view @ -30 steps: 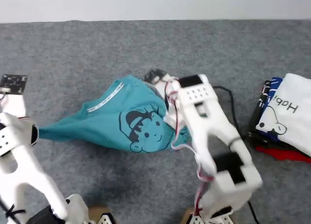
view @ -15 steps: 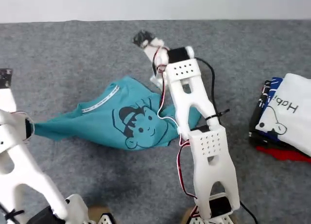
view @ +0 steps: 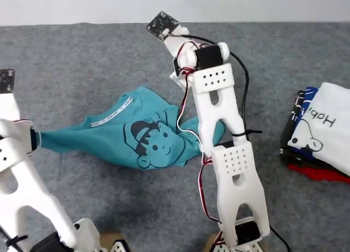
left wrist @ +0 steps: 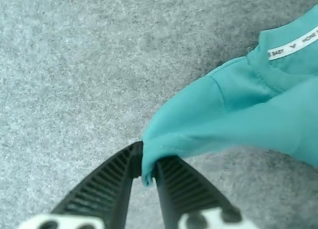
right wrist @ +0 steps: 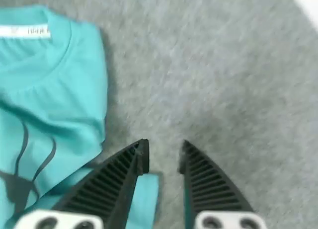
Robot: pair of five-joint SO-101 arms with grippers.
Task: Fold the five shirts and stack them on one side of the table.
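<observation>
Teal shirt lies crumpled mid-tabletop. Left jaws clamped on its sleeve tip. Right jaws narrowly parted, empty, just beside the shirt's far edge. Folded shirts stacked at tabletop edge.

Robotics lab bench: grey felt-covered table, bare white wall, exposed-wire arm.

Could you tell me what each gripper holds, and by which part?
The left gripper pinches the teal shirt by what looks like a sleeve end; the right gripper holds nothing.
</observation>
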